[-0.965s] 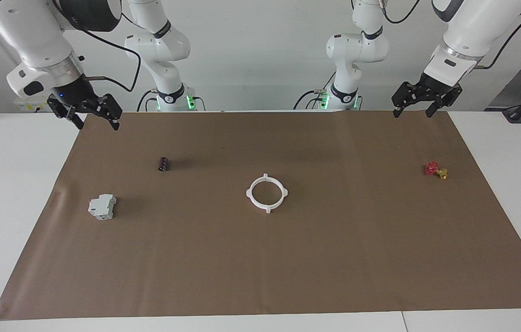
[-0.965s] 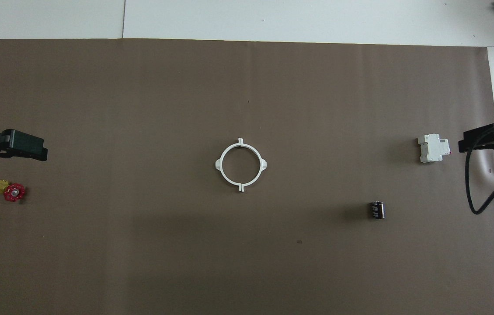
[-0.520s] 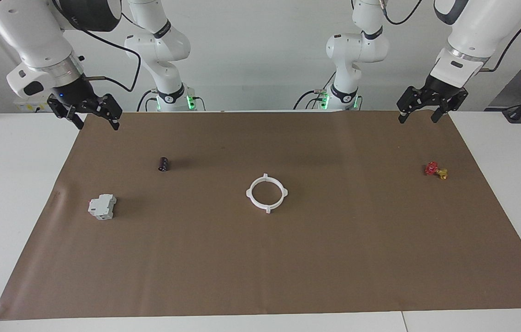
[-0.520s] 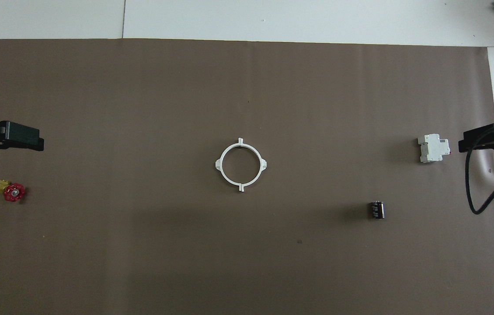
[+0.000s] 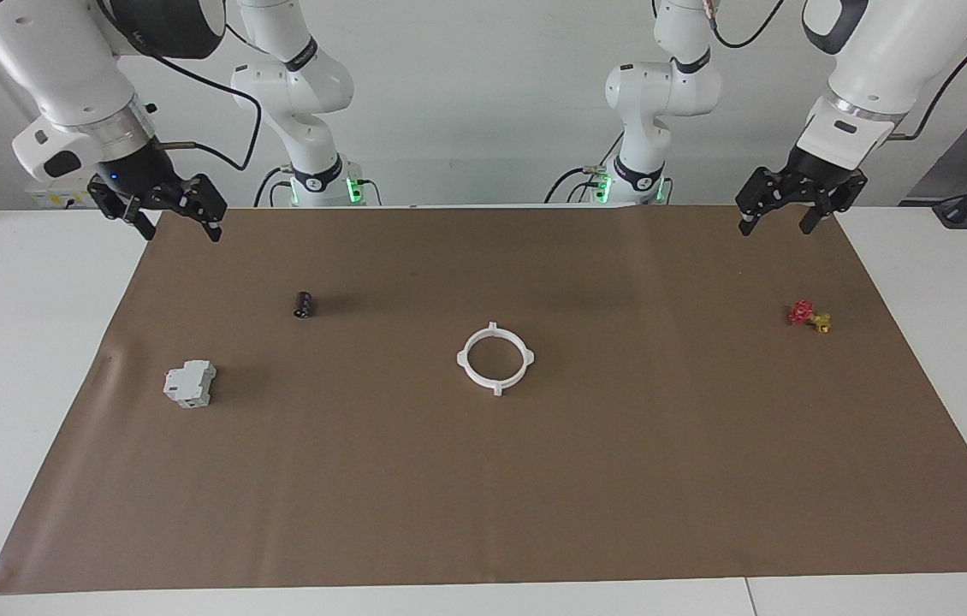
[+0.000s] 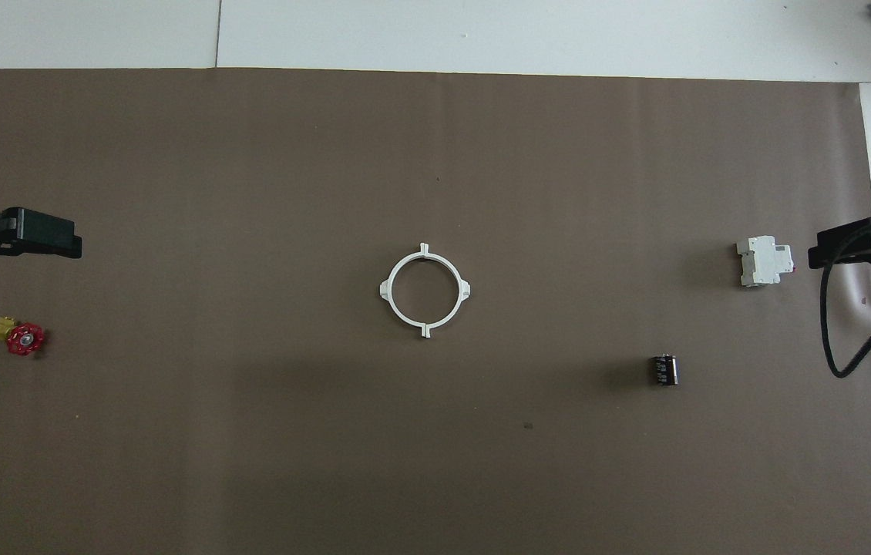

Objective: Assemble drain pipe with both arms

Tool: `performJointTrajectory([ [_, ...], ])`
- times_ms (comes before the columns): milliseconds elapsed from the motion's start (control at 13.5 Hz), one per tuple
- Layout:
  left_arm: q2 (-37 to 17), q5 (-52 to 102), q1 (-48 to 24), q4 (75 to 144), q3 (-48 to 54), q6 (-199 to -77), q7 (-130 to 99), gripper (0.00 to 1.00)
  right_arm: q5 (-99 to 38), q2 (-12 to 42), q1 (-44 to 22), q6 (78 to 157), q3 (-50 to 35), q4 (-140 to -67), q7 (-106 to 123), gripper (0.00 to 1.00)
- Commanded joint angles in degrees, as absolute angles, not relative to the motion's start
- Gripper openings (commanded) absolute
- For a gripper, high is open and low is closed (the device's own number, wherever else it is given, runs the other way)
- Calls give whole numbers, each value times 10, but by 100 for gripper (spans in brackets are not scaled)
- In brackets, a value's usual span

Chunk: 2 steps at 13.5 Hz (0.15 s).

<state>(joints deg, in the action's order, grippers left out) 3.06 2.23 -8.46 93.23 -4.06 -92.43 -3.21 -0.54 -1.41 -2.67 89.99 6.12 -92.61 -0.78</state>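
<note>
The drain pipe point(image 5: 497, 389) lies as one closed white ring with four tabs in the middle of the brown paper; it also shows in the overhead view point(image 6: 425, 325). My left gripper point(image 5: 776, 224) hangs open and empty in the air over the paper's corner at the left arm's end, also in the overhead view point(image 6: 42, 237). My right gripper point(image 5: 180, 229) hangs open and empty over the paper's corner at the right arm's end, also in the overhead view point(image 6: 852, 248). Both are well apart from the ring.
A grey-white boxy block point(image 5: 189, 383) and a small dark cylinder point(image 5: 304, 304) lie toward the right arm's end. A small red and yellow valve point(image 5: 807, 315) lies toward the left arm's end. Brown paper point(image 5: 483, 496) covers the white table.
My left gripper has shifted a little and turned slightly while staying over its corner. The right gripper and the ring have not moved.
</note>
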Motion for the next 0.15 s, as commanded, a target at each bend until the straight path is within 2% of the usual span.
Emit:
performJointTrajectory([
  [0,38,14,-83,943,-40,-933,-31,100,-10,-28,-24,907,60,-942,3,100],
  [74,38,13,-83,943,-40,-933,-31,100,-9,-27,-24,907,60,-942,3,100],
])
